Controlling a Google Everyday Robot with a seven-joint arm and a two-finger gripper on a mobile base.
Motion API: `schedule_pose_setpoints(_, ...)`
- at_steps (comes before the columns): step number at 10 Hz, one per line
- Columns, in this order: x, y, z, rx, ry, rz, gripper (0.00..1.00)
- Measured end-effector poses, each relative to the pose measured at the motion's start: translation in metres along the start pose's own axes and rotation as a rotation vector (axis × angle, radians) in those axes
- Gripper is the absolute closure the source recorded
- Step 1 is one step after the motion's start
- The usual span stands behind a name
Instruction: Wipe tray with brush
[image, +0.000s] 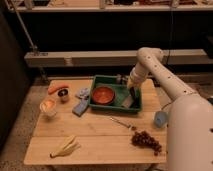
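Tray (119, 95): one dark green rectangular tray with a raised rim. It sits on the wooden table (95, 137) at the middle of the back edge and reaches toward the back right corner. It is the surface to be wiped, so it lies flat where the arm can reach it.
Grapes (146, 141): one dark bunch near the table's front right corner, well apart from the tray.
Banana (65, 147): one, near the front left corner.
Red bowl (103, 95): one round bowl inside the tray's left half. It probably limits wiping to the right half unless the brush works around it.
Sponge (80, 107): one blue-grey block on the table, just left of the tray. It is not the tool for this job.
Gripper (133, 91): one, at the end of the white arm (165, 82), which arches in from the table's right edge. It points down into the tray's right half, directly over the brush. Whether it has hold of the brush cannot be told.
Brush (130, 103): one pale oblong block, low in the tray near the tray's front right corner, beneath the gripper. Its place down by the tray floor suits a wiping stroke, in my judgement.
Carrot (57, 88): one, near the back left corner.
Blue cup (160, 119): one, at the right edge.
Metal utensil (121, 122): one thin piece on the table, in front of the tray.
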Motion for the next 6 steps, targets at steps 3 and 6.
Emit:
schedule_pose_setpoints(3,-0.009,-0.038,0.003,0.052,-0.013,-0.053,1.0)
schedule_pose_setpoints(6,-0.03,-0.048,0.003,0.076,-0.034,-0.095,1.0)
